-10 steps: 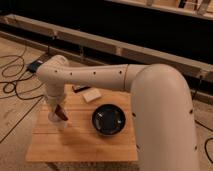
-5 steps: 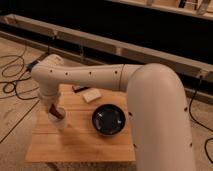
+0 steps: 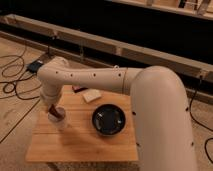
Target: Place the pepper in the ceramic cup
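The small pale ceramic cup [image 3: 61, 123] stands on the left part of the wooden table [image 3: 80, 145]. My gripper [image 3: 55, 113] hangs from the white arm directly over the cup and reaches down to its rim. A slender dark reddish-brown shape, the pepper [image 3: 52, 109], shows at the gripper tip just above the cup's mouth. The gripper hides most of the pepper and the inside of the cup.
A wide black bowl [image 3: 108, 120] sits right of the cup at the table's middle. A flat white object [image 3: 92, 95] and a small dark item [image 3: 77, 90] lie at the back edge. Cables [image 3: 15, 85] run over the floor to the left. A metal rail runs behind.
The arm's wrist has swung a little to the left and the gripper has shifted slightly left with it, staying at the cup.
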`<action>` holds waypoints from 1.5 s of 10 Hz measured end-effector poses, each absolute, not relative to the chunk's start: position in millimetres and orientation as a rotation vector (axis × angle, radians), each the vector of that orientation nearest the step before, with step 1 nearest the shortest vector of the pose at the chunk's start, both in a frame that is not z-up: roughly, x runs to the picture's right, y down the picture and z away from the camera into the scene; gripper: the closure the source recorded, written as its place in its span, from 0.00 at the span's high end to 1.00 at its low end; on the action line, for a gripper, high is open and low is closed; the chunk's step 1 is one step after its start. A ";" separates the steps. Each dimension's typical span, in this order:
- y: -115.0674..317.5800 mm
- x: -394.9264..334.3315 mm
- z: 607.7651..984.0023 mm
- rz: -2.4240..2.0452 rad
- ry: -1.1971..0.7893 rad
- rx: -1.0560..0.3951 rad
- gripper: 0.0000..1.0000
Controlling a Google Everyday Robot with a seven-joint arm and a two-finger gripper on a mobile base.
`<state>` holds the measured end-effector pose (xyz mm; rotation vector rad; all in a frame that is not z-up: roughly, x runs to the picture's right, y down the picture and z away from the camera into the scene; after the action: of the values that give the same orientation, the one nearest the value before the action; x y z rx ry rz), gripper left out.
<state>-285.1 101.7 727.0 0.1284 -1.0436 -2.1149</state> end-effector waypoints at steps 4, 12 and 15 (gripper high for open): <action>102.0 -280.5 737.7 -2.078 -1.070 0.214 0.10; 103.6 -276.4 730.5 -2.035 -1.081 0.320 0.80; 104.0 -275.0 733.4 -2.024 -1.070 0.343 0.80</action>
<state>-275.0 104.0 733.4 0.3427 -1.0697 -2.0239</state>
